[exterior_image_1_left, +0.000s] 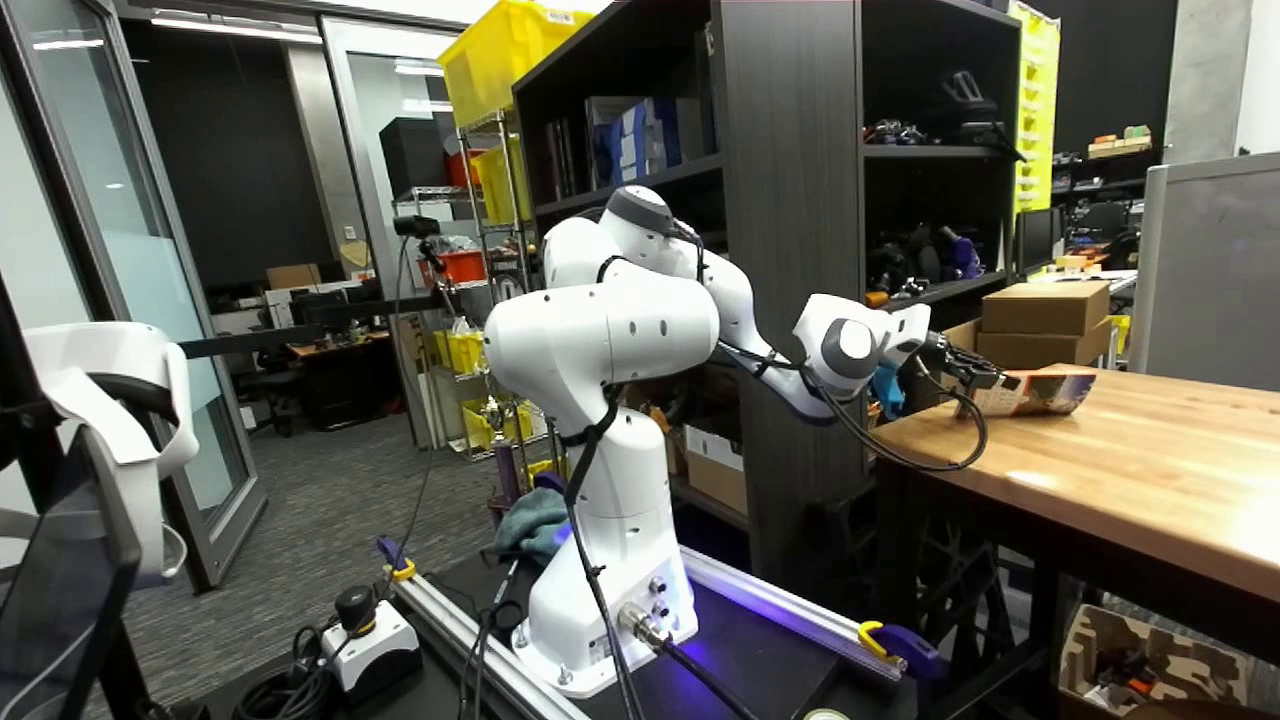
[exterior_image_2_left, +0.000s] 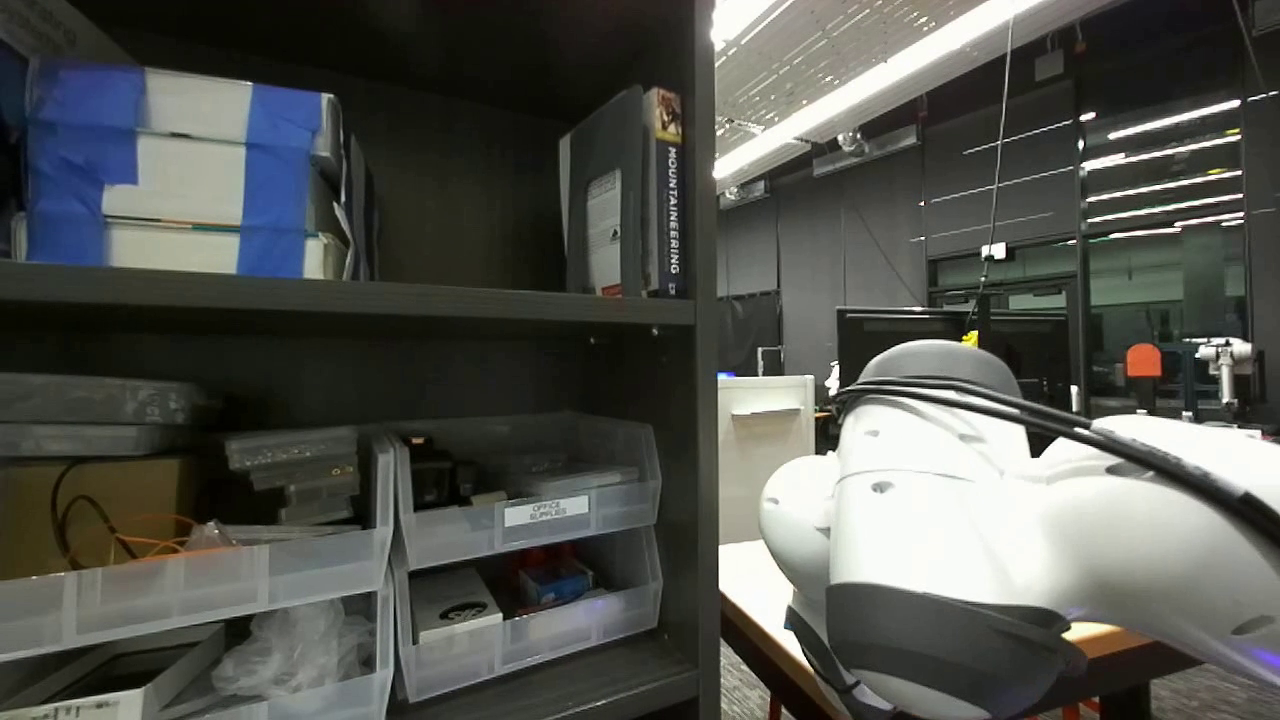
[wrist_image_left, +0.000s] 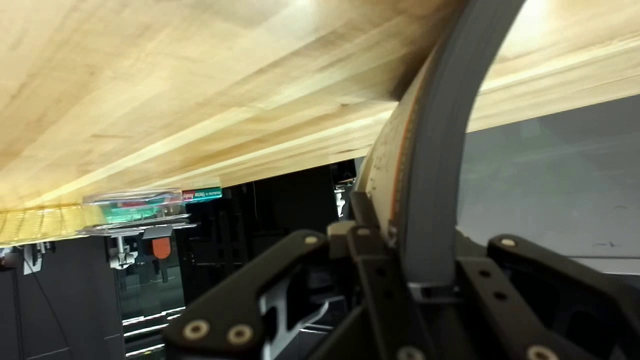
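The tabletop (exterior_image_1_left: 1185, 445) spreads from its edge past the clamped book (exterior_image_1_left: 1045, 393).

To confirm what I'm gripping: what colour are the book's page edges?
The page edges look grey, showing best in the wrist view.

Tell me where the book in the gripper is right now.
In an exterior view, the book is toward the right, at the left end of the wooden table, clamped in the gripper, with cardboard boxes behind it.
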